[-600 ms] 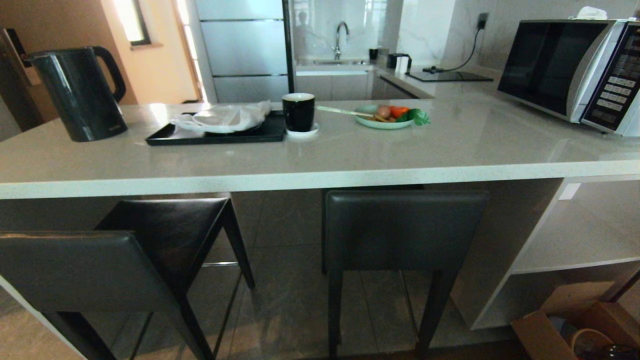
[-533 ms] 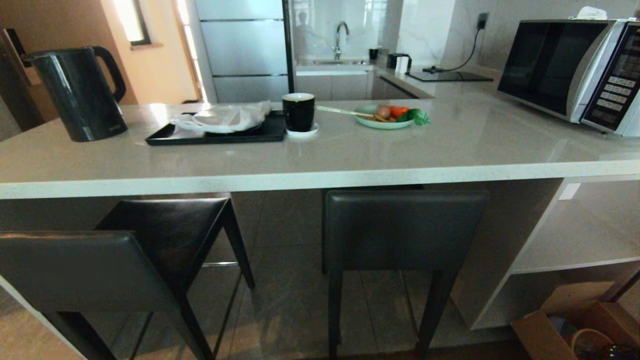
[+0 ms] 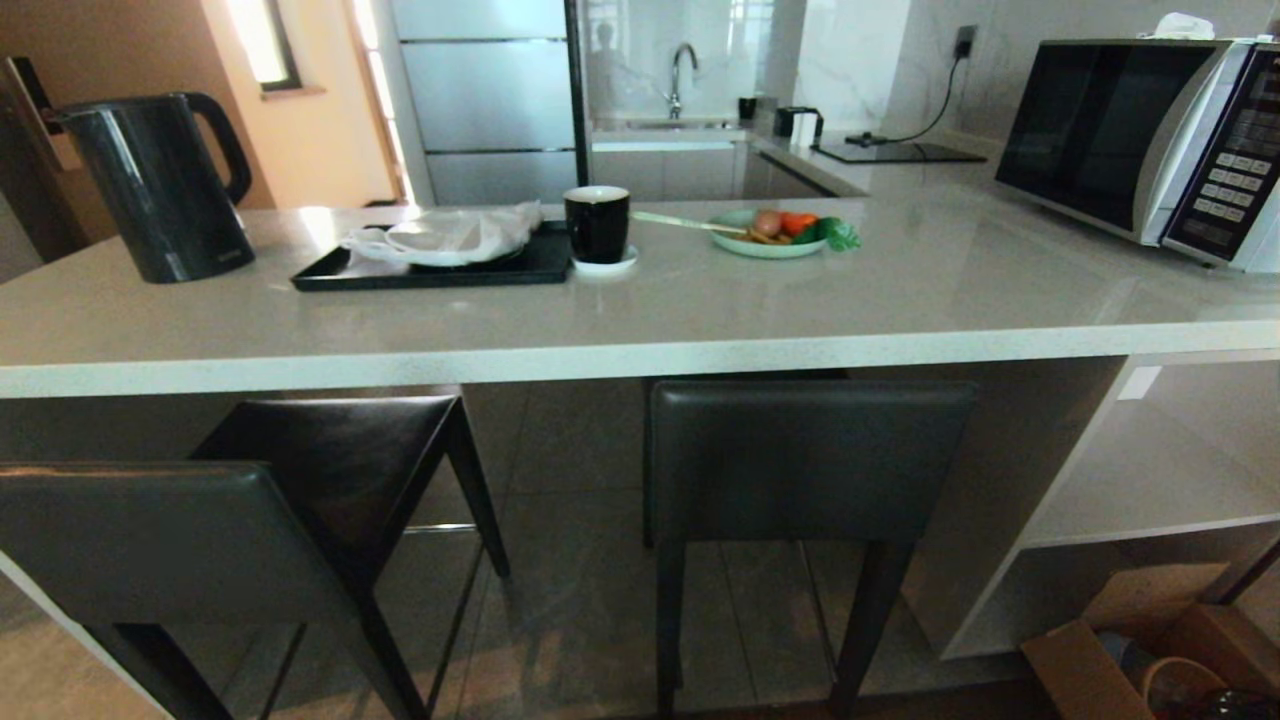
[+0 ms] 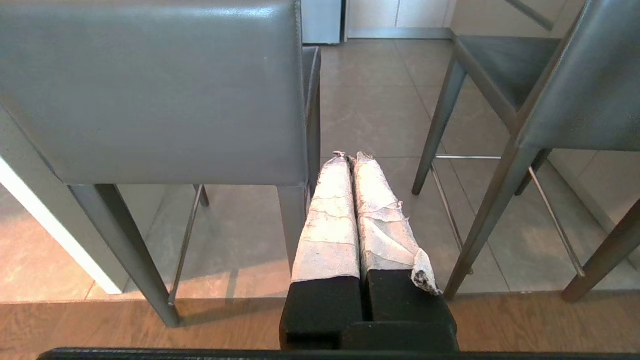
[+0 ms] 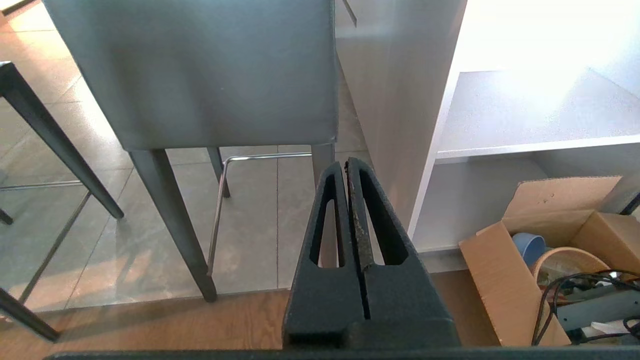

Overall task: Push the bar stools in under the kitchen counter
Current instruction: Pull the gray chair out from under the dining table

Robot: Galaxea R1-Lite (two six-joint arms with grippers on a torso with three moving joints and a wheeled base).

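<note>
Stools (image 3: 810,460) dark-grey, leather-backed, thin-legged; both end effectors (image 4: 350,160) (image 5: 346,165) closed, empty.

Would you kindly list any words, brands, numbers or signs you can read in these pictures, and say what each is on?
None can be read.
Kettle: a small mark low on its side, too small to read.
Microwave: the keypad buttons and panel lettering are too blurred to read.
</note>
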